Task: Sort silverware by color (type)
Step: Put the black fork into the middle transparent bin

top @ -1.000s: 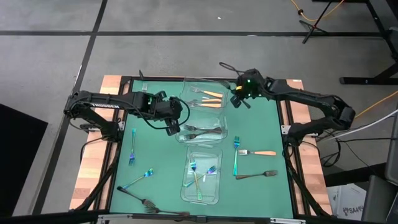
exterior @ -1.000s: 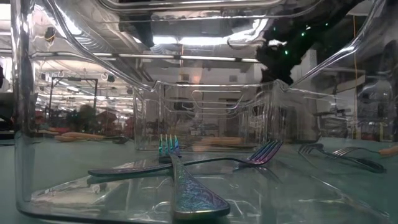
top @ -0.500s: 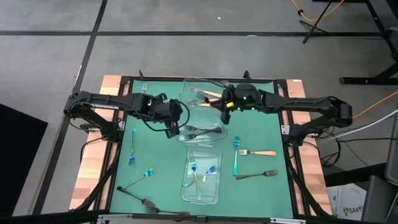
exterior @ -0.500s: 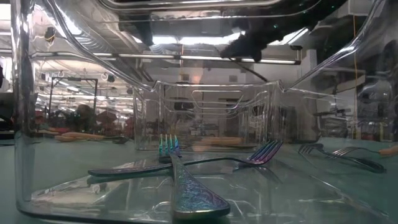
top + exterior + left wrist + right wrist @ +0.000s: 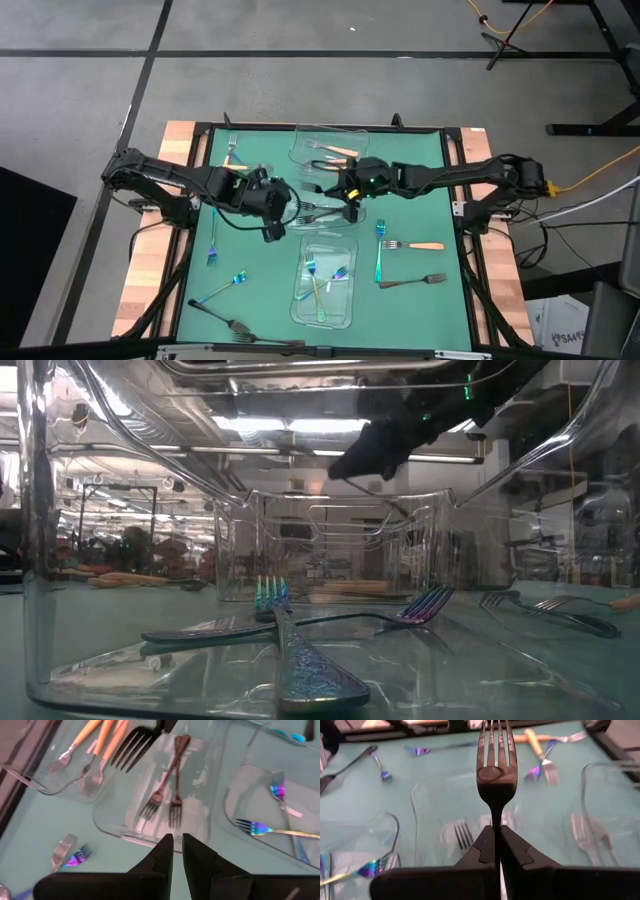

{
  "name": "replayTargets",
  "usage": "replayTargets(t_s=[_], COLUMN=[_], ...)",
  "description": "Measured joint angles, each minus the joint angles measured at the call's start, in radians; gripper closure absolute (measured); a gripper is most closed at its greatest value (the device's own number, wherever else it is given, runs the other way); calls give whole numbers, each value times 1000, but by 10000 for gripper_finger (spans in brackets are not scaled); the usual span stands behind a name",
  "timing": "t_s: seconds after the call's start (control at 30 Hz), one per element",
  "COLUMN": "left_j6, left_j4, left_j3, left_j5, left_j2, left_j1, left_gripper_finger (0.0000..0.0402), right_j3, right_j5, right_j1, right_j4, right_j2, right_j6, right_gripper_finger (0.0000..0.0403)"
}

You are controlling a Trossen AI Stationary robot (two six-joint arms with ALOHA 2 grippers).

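Note:
My right gripper point(image 5: 496, 845) is shut on a dark fork point(image 5: 495, 770) and hovers over the middle clear container point(image 5: 322, 212), which holds dark forks point(image 5: 165, 795). In the left wrist view the held fork's tines point(image 5: 132, 747) show above that container. My left gripper point(image 5: 177, 844) stands shut and empty just off the container's left side point(image 5: 272, 228). The far container point(image 5: 325, 148) holds orange-handled forks point(image 5: 95, 735). The near container point(image 5: 325, 285) holds iridescent forks point(image 5: 300, 660). My right gripper pinches the dark fork's handle point(image 5: 495, 820) between its two fingers, just behind the neck. The fingers lie along the fork, whose tines point straight out ahead of them. The fork is lifted clear above the middle container, slanting down.
Loose forks lie on the green mat: an orange-handled one point(image 5: 418, 245), an iridescent one point(image 5: 381, 258) and a dark one point(image 5: 412, 281) at the right. Two iridescent ones point(image 5: 213, 242) point(image 5: 222, 290) and two dark ones point(image 5: 235, 323) lie at the left, with more forks crossed at the far left.
My right gripper has swung from the table's far right toward the left and near side, past the far container to over the middle one, levelling out with the dark fork in its hold. My left gripper has shifted a little toward the near edge.

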Motion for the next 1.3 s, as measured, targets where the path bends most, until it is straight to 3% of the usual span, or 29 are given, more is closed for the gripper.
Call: replayTargets(t_s=[0.97, 1.3], left_j6=[-211, -406], left_j4=[-1, -33], left_j3=[0, 0], left_j5=[-2, 4], left_j2=[0, 0], left_j1=[-218, -293], left_gripper_finger=[368, 368], right_j3=[0, 1], right_j5=[-60, -58], right_j1=[-3, -3], right_j4=[50, 67], right_j2=[278, 286], right_j6=[-19, -19], right_gripper_finger=[402, 402])
